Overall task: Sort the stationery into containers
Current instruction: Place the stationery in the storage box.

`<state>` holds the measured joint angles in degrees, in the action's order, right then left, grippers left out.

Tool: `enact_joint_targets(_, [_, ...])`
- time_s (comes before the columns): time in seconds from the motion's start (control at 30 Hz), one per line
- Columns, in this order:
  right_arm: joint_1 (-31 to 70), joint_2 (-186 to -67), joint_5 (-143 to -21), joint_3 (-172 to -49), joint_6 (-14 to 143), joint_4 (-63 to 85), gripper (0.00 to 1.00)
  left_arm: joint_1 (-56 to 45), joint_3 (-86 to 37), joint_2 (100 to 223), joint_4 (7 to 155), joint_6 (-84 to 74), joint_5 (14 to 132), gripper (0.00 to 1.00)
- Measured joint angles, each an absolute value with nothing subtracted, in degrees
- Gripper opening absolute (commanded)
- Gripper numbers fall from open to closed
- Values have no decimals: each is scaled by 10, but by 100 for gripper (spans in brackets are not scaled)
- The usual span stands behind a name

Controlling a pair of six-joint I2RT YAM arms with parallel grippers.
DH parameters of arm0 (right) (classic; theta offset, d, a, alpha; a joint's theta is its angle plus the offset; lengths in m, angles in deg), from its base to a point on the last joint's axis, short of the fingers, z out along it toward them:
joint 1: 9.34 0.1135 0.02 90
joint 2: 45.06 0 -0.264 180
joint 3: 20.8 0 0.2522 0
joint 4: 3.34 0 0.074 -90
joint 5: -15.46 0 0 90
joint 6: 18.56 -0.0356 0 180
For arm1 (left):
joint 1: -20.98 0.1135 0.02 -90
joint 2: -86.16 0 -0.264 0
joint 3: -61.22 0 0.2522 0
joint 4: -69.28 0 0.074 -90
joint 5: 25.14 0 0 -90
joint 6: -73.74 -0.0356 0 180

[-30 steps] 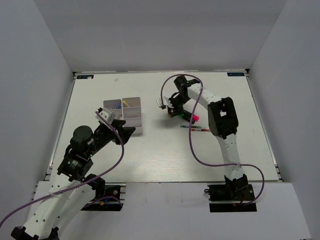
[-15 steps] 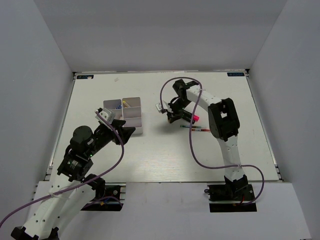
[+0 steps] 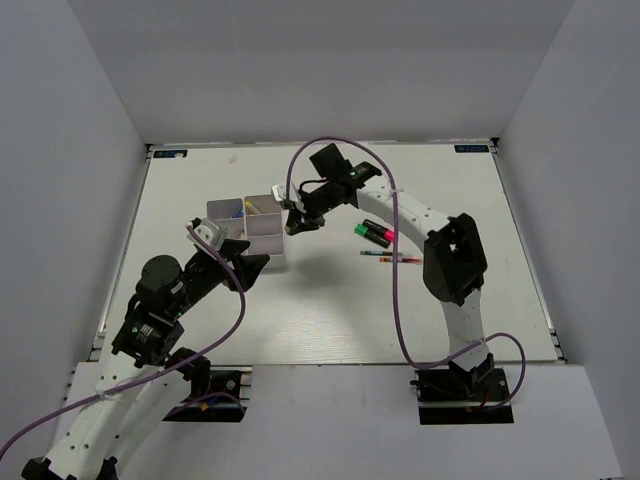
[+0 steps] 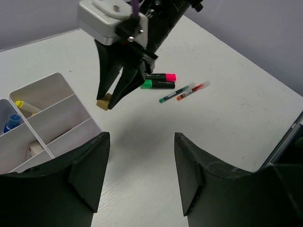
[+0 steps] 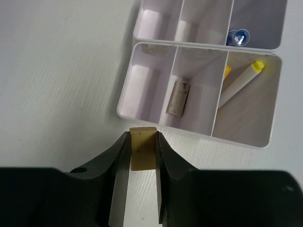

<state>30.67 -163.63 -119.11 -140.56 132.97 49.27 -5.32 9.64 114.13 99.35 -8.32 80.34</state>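
My right gripper (image 5: 142,137) is shut on a small beige eraser (image 5: 142,153), held in the air just off the near edge of the divided pale tray (image 5: 124,101). In the top view this gripper (image 3: 297,222) hangs beside the tray's right wall (image 3: 284,240). One compartment holds another eraser (image 5: 179,97), and a white pen with a yellow end (image 5: 240,83) lies in the one beside it. On the table lie a pink-ended highlighter (image 4: 161,76), a green-ended highlighter (image 4: 158,84) and two thin pens (image 4: 184,91). My left gripper (image 4: 142,137) is open and empty, raised high in front of the tray.
A blue-capped item (image 5: 236,36) sits in a far compartment. The highlighters (image 3: 372,233) and thin pens (image 3: 392,257) lie right of centre, under the right arm's forearm. White walls close in the table on three sides.
The right gripper closed on the eraser near the highlighters, lifted it and swung left to the tray's edge. The left arm has stayed put.
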Motion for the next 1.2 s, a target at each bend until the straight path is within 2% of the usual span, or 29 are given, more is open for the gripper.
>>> enact_joint_targets(0.33, [328, -1715, -1193, -1492, 1185, 426, 5, -53, 96, 1110, 988, -83, 811, 67])
enact_joint_targets(0.57, [351, -1737, -1173, -1496, 1152, 398, 12, -53, 96, 1111, 989, -83, 819, 67])
enact_joint_targets(0.63, [355, -1740, -1164, -1496, 1146, 390, 18, -53, 96, 1111, 989, -83, 819, 67])
enact_joint_targets(0.83, [357, -1748, -1125, -1496, 1136, 355, 19, -53, 96, 1111, 989, -83, 820, 67])
enact_joint_targets(0.9, [357, -1750, -1111, -1496, 1135, 347, 24, -53, 96, 1111, 989, -83, 820, 67])
enact_joint_targets(0.97, [356, -1752, -1100, -1496, 1133, 339, 37, -53, 96, 1111, 989, -83, 820, 67])
enact_joint_targets(1.07, [356, -1752, -1090, -1496, 1131, 338, 49, -53, 96, 1111, 989, -83, 820, 67])
enact_joint_targets(1.13, [357, -1752, -1091, -1496, 1131, 338, 54, -53, 96, 1111, 989, -83, 820, 67])
enact_joint_targets(1.17, [357, -1752, -1092, -1496, 1131, 339, 60, -53, 96, 1111, 989, -83, 820, 67])
enact_joint_targets(1.2, [357, -1752, -1096, -1496, 1131, 341, 60, -53, 96, 1111, 989, -83, 820, 67])
